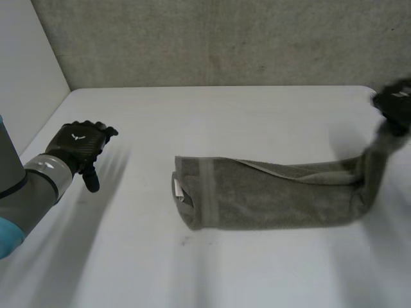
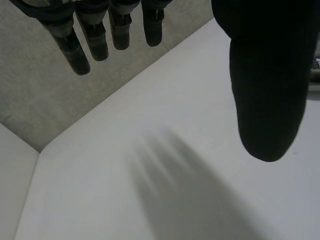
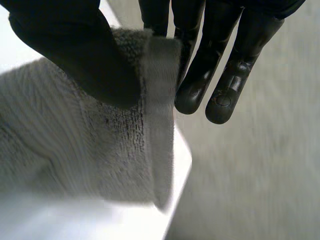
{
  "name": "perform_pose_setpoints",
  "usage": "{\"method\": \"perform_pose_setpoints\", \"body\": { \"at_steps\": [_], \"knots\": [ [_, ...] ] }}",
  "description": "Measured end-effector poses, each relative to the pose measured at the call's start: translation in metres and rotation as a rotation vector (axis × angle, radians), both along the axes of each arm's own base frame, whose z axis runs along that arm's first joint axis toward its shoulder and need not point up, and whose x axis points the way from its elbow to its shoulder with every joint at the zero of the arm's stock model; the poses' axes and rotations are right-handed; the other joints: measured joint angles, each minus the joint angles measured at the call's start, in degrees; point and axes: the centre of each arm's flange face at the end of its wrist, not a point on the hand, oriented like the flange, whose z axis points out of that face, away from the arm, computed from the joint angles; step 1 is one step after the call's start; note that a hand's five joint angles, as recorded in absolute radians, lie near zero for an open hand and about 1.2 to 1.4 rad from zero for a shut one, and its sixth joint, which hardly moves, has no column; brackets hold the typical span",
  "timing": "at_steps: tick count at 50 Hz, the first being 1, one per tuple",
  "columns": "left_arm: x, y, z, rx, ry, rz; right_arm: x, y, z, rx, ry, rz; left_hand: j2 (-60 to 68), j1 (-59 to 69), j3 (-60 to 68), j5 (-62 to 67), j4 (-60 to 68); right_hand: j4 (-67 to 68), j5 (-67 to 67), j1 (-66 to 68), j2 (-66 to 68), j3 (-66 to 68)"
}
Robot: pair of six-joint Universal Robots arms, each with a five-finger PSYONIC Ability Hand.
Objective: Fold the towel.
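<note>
A grey-green towel (image 1: 270, 192) lies folded in a long band across the middle of the white table (image 1: 212, 115). Its right end is lifted off the table. My right hand (image 1: 393, 104) is at the far right, above the table, pinching that raised end. In the right wrist view the thumb (image 3: 75, 55) presses the towel's hemmed edge (image 3: 157, 100) against the fingers (image 3: 200, 75). My left hand (image 1: 80, 147) hovers over the table's left side, well clear of the towel, with its fingers (image 2: 90, 45) straight and the thumb (image 2: 270, 80) apart, holding nothing.
A grey wall (image 1: 218, 42) runs along the table's far edge, and a white side panel (image 1: 26, 70) closes off the left. A small white label (image 1: 178, 188) shows at the towel's left end.
</note>
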Motion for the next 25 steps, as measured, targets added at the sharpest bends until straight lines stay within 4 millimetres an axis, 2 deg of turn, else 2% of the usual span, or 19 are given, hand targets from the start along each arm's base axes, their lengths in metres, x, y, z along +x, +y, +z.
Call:
{"method": "perform_pose_setpoints", "body": {
  "at_steps": [1,2,4,6,9,12,17,21,22,23,25],
  "knots": [
    [0.000,0.000,0.000,0.000,0.000,0.000,0.000,0.000,0.000,0.000,0.000,0.000,0.00,0.00,0.00,0.00,0.00,0.00,0.00,0.00,0.00,0.00],
    [0.000,0.001,-0.001,0.003,0.000,0.002,0.032,0.011,0.007,-0.027,-0.004,0.069,0.00,0.00,0.00,0.00,0.00,0.00,0.00,0.00,0.00,0.00],
    [0.001,0.001,-0.001,0.007,0.001,0.003,0.067,0.025,0.009,-0.045,-0.005,0.142,0.00,0.00,0.00,0.00,0.00,0.00,0.05,0.00,0.00,0.00],
    [0.001,0.002,-0.002,0.011,0.001,0.005,0.091,0.036,0.007,-0.048,-0.002,0.190,0.00,0.00,0.00,0.00,0.00,0.00,0.07,0.00,0.00,0.00],
    [0.001,0.004,-0.004,0.019,0.000,0.005,0.118,0.053,0.002,-0.044,0.007,0.235,0.00,0.00,0.00,0.00,0.00,0.00,0.12,0.00,0.00,0.00],
    [0.002,0.007,-0.006,0.027,-0.001,0.004,0.130,0.061,-0.005,-0.034,0.022,0.239,0.00,0.00,0.00,0.00,0.00,0.00,0.12,0.00,0.00,0.00],
    [0.003,0.014,-0.010,0.046,-0.004,-0.003,0.125,0.064,-0.014,-0.007,0.049,0.188,0.00,0.00,0.00,0.00,0.00,0.00,0.12,0.00,0.00,0.00],
    [0.000,0.017,-0.010,0.045,-0.003,-0.016,0.090,0.047,-0.020,0.024,0.061,0.085,0.00,0.00,0.00,0.00,0.00,0.00,0.13,0.00,-0.08,0.00],
    [-0.003,0.018,-0.009,0.040,-0.001,-0.027,0.075,0.040,-0.022,0.034,0.061,0.045,0.00,0.00,0.00,0.00,0.00,0.00,0.13,0.00,-0.08,0.00],
    [-0.003,0.018,-0.009,0.040,-0.001,-0.027,0.075,0.040,-0.022,0.034,0.061,0.045,0.00,0.00,0.00,0.00,0.00,0.00,0.13,0.00,-0.08,0.00],
    [-0.011,0.020,-0.007,0.024,0.005,-0.054,0.050,0.032,-0.022,0.047,0.056,-0.011,0.00,0.00,0.00,0.00,0.00,0.00,0.14,0.00,-0.08,0.00]
  ]
}}
